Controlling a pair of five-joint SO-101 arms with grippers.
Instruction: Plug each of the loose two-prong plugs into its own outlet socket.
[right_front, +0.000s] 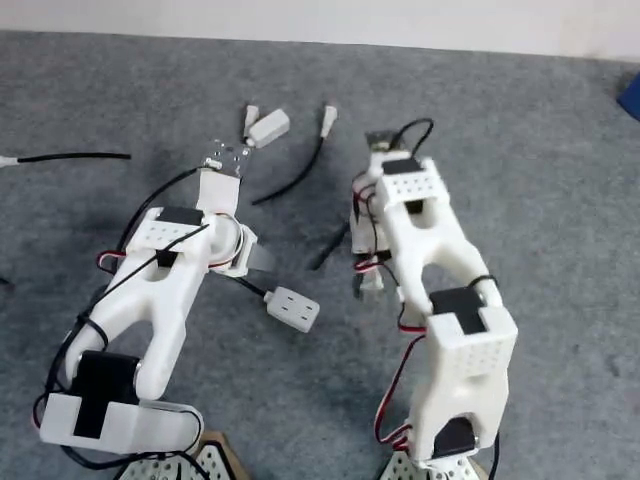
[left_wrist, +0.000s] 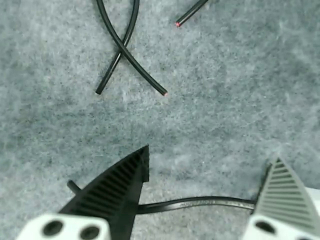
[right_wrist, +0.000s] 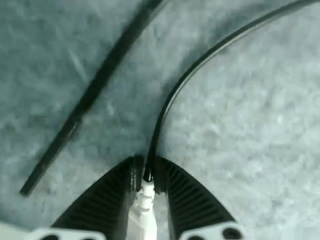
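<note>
My right gripper (right_wrist: 147, 165) is shut on a small white plug (right_wrist: 143, 202), whose black cord (right_wrist: 200, 57) curves away over the grey carpet. In the high view that gripper (right_front: 367, 283) hangs low beside the right arm. My left gripper (left_wrist: 211, 154) stands open just above the carpet, and a black cord (left_wrist: 200, 202) runs across between its fingers without being gripped. In the high view it (right_front: 255, 258) sits close to a white outlet socket (right_front: 293, 308). A second white socket (right_front: 268, 126) and a loose plug (right_front: 328, 119) with a cord lie farther back.
Two black cords (left_wrist: 120, 47) cross ahead of the left gripper, with cut ends on the carpet. A straight black cord (right_wrist: 95, 92) lies diagonally near the right gripper. Another cord (right_front: 75, 157) lies at the far left. A blue object (right_front: 631, 95) is at the right edge.
</note>
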